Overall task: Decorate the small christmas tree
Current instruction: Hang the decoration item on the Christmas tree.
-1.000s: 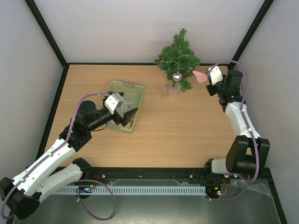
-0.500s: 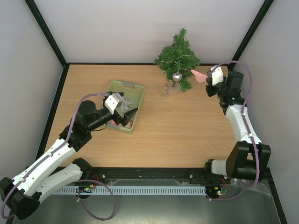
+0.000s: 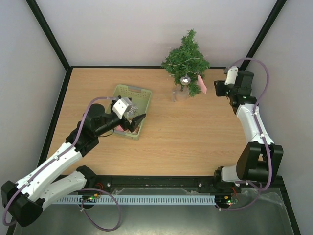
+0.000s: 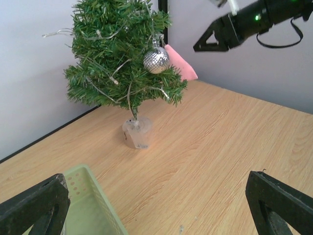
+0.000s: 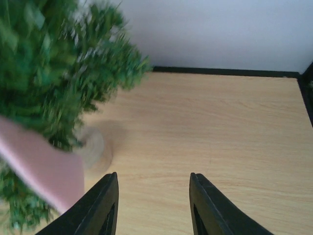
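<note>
Pink ornament [image 3: 201, 84] hangs on the right side of the tree [image 3: 186, 54]. It could fall if the open, empty right gripper [image 5: 153, 181] bumps it. Left gripper [image 4: 156, 178] is open too.

The light is bright, even and soft, and shadows on the table [image 3: 195, 127] are faint. In the right wrist view the small christmas tree [image 5: 58, 63] and a pink piece [image 5: 44, 171] are smeared by blur; the other views are sharp.

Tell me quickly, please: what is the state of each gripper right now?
Left gripper: open, holding nothing.
Right gripper: open, holding nothing.
</note>
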{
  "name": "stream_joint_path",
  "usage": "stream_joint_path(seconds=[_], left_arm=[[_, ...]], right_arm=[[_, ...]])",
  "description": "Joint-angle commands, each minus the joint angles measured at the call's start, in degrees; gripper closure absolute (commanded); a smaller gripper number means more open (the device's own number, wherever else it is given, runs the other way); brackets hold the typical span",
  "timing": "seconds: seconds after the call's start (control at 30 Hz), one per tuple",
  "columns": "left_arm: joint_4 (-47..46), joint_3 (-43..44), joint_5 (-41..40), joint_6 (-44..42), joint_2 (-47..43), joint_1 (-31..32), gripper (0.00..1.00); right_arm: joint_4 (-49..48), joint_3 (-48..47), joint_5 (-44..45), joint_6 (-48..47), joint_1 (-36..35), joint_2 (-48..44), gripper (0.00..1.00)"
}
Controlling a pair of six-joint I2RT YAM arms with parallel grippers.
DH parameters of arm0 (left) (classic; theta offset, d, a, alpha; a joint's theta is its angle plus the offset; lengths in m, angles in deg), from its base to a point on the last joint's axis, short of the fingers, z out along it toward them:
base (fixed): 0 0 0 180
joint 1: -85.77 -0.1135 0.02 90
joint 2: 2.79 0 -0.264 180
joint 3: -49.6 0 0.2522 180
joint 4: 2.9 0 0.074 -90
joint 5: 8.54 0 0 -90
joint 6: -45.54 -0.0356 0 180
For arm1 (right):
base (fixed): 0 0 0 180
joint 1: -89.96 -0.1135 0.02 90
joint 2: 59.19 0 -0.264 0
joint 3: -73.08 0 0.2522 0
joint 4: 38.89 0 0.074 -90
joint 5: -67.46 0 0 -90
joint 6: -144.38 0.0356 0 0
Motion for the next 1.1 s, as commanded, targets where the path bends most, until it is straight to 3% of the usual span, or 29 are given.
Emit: stream_joint_path(seconds=[0.0, 0.17, 0.3, 0.47, 0.6, 0.87, 1.07], left_arm=[[-0.1, -0.2, -2.3, 0.3, 1.2, 0.5, 0.00], [-0.4, 2.1, -6.6, 4.0, 5.9, 0.5, 0.00], [2.2, 8.4, -8.6, 4.8, 13.0, 0.3, 0.01], [7.4, 17.7, -10.0, 4.2, 21.2, -0.1, 0.00], [7.9, 19.0, -11.3, 5.0, 22.9, -1.3, 0.00], [2.8, 13.5, -2.5, 14.5, 22.3, -11.1, 0.01], [-1.4, 18.8, 4.1, 18.8, 28.0, -14.7, 0.05]], right_arm=[[1.0, -5.6, 5.8, 17.0, -0.2, 1.6, 0.62], [7.3, -5.5, 12.6, 35.3, -1.9, 2.2, 0.60], [8.2, -2.4, 11.3, 40.6, -3.0, 0.0, 0.52], [-7.3, 13.8, 8.0, 53.3, -3.1, -9.1, 0.52], [-17.0, 22.3, 4.5, 63.2, -3.4, -8.9, 0.51], [-37.3, 29.4, 4.0, 75.1, -8.6, 0.8, 0.51], [-51.2, 29.4, 0.7, 79.5, -10.0, 13.6, 0.52]])
